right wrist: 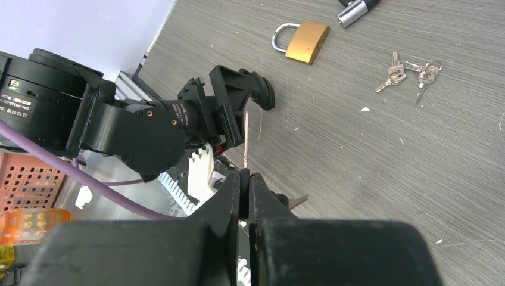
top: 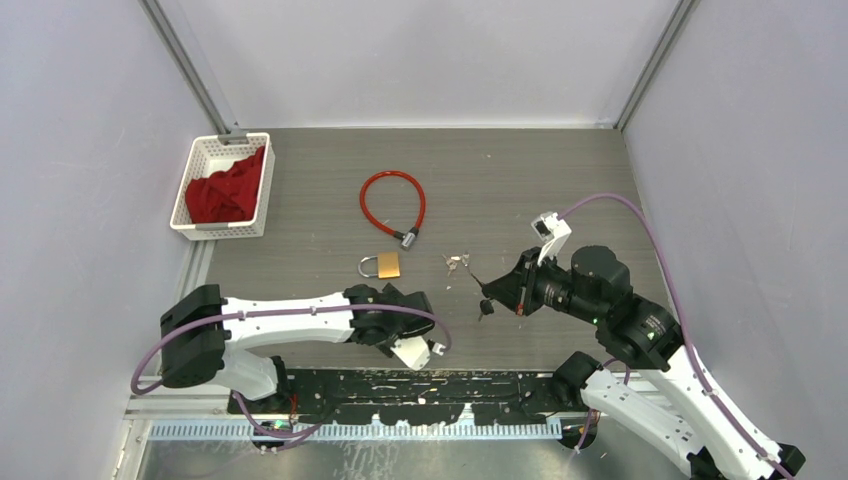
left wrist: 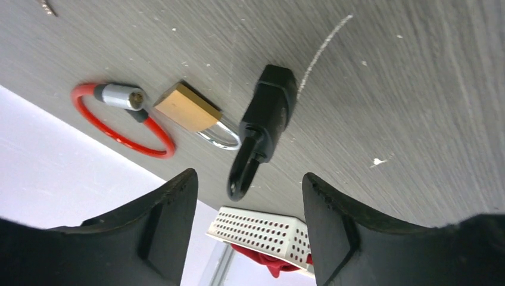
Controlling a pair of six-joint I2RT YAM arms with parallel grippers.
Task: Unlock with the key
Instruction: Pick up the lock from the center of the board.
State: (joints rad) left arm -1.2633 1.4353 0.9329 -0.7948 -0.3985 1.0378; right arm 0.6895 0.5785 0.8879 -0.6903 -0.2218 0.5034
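A brass padlock [top: 388, 266] with its shackle closed lies mid-table; it also shows in the left wrist view [left wrist: 187, 107] and the right wrist view [right wrist: 306, 40]. My right gripper [top: 497, 293] [right wrist: 245, 179] is shut on a key, whose thin blade [right wrist: 246, 140] sticks out past the fingertips, above the table to the right of the padlock. My left gripper [top: 392, 297] [left wrist: 247, 182] is open and empty, low and just in front of the padlock. A black oblong piece [left wrist: 265, 122] sits between its fingers and the padlock.
A bunch of loose silver keys [top: 457, 263] [right wrist: 411, 68] lies right of the padlock. A red cable lock [top: 392, 203] [left wrist: 119, 128] lies behind it. A white basket [top: 222, 228] with a red cloth [top: 225, 190] stands at the back left.
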